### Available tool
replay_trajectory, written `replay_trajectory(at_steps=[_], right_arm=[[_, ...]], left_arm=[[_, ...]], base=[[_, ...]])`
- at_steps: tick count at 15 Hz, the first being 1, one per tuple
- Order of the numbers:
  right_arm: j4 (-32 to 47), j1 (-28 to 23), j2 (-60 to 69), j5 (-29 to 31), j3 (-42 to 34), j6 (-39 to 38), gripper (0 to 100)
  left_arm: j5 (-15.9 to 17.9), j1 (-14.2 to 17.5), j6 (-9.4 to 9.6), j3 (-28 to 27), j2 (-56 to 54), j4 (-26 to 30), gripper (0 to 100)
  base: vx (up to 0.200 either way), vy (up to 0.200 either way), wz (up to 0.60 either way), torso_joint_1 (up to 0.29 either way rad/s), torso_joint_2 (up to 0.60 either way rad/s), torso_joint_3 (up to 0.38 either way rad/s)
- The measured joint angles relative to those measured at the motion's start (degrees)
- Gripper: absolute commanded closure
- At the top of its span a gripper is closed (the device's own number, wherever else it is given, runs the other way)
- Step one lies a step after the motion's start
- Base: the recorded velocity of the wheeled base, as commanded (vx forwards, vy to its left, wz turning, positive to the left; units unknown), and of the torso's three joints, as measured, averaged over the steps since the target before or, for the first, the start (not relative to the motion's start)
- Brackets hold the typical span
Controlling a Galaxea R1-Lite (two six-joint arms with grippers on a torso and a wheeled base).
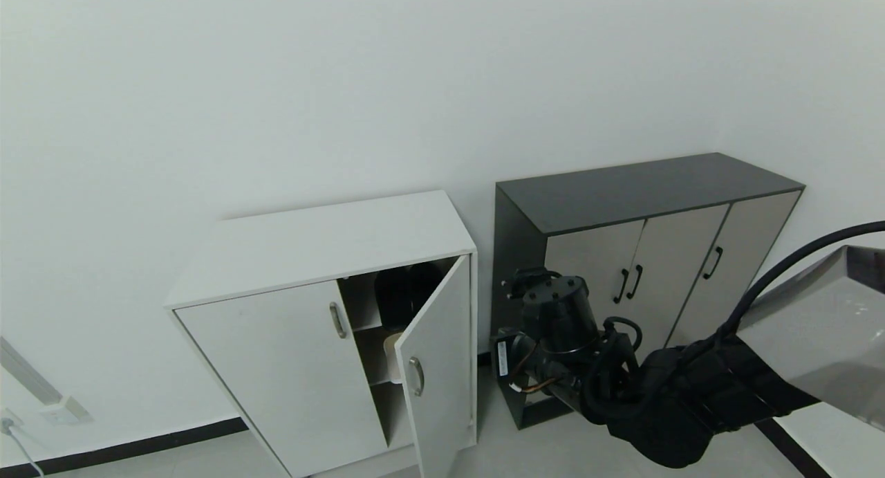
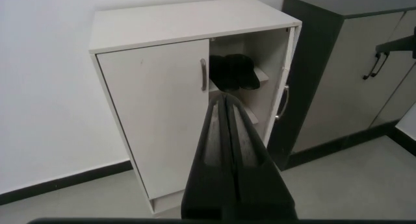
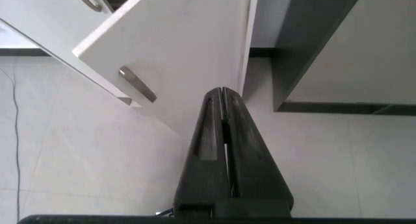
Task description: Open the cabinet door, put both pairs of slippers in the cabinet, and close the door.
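The white cabinet (image 1: 325,250) stands against the wall, its right door (image 1: 439,346) swung half open (left door (image 1: 276,374) shut), with what look like dark slippers (image 2: 234,71) high inside.

Two cabinets (white cabinet (image 1: 325,246), dark cabinet (image 1: 643,187)), two pairs of slippers (image 2: 234,71).

The white cabinet (image 1: 318,250) is showing smooth, matt laminate, its handles (image 1: 337,320) gleaming like brushed metal. The dark slippers (image 2: 234,71) inside are looking soft and matt. The floor tiles (image 3: 78,165) are shining faintly, smooth and glossy.
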State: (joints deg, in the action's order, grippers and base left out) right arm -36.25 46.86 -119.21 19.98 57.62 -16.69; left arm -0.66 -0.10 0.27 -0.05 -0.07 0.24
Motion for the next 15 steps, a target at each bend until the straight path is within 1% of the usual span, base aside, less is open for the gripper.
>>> replay_trajectory(at_steps=[7,8,12,15], right_arm=[[-0.3,0.1,0.4,-2.0,-0.6,0.0,100],[-1.4,0.1,0.4,-2.1,-1.0,0.0,100],[-7.8,-0.2,0.5,-2.7,-3.8,2.1,100],[-8.3,-0.8,0.5,-2.6,-4.4,2.2,100]], left_arm=[[0.1,0.0,-0.02,0.0,0.0,0.0,100],[0.1,0.0,0.0,0.0,0.0,0.0,100],[0.1,-0.1,0.05,0.0,0.0,0.0,100],[0.1,0.0,0.09,0.0,0.0,0.0,100]], base=[[0.0,0.0,0.6,0.004,0.0,0.001],[0.0,0.0,0.6,-0.002,-0.01,0.007],[0.0,0.0,0.0,0.0,0.0,0.0],[0.0,0.0,0.0,0.0,0.0,0.0]])
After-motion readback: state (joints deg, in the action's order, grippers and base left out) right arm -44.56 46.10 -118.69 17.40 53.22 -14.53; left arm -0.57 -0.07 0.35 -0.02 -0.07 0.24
